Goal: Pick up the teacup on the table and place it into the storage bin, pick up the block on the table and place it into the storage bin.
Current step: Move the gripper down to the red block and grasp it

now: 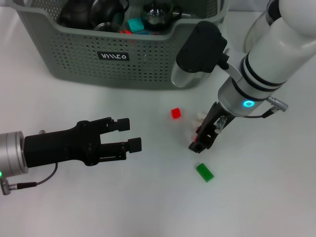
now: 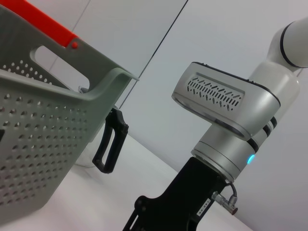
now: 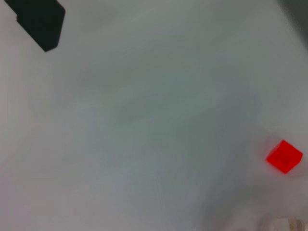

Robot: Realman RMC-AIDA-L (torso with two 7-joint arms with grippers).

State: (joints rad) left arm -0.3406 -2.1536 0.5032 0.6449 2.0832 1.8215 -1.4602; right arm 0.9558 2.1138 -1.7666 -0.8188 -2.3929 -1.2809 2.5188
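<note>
- My right gripper (image 1: 201, 140) is down at the table, pointing steeply down between a red block (image 1: 176, 113) and a green block (image 1: 205, 172). A small pale block (image 1: 200, 117) sits tight against its fingers.
- The right fingers are not yet clamped on that pale piece, but I cannot tell whether they are apart or together; the gripper body hides the tips.
- Left gripper (image 1: 129, 134) hovers low over the table, well left of the blocks, fingers apart and holding nothing. I treat it as idle.
- Storage bin (image 1: 148, 59) stands at the far side of the table, beyond both grippers, already holding dark glassware and a teal block (image 1: 135, 24).
- No teacup left on the table that I can see, so I judge the cup step done and the block step in hand.
- Next move, as I read it: secure the pale block, lift straight up clear of the red one, carry over the bin's rim and release inside.
- Risk: the red block is near enough to get nudged on the lift.
- Materials: blocks are small, hard, glossy plastic; red is cube-like, green is flat and oblong with studs.
- Bin is grey-green plastic, perforated walls, rounded rim, black label on the front.
- Table (image 1: 98, 207) is plain white and smooth.
</note>
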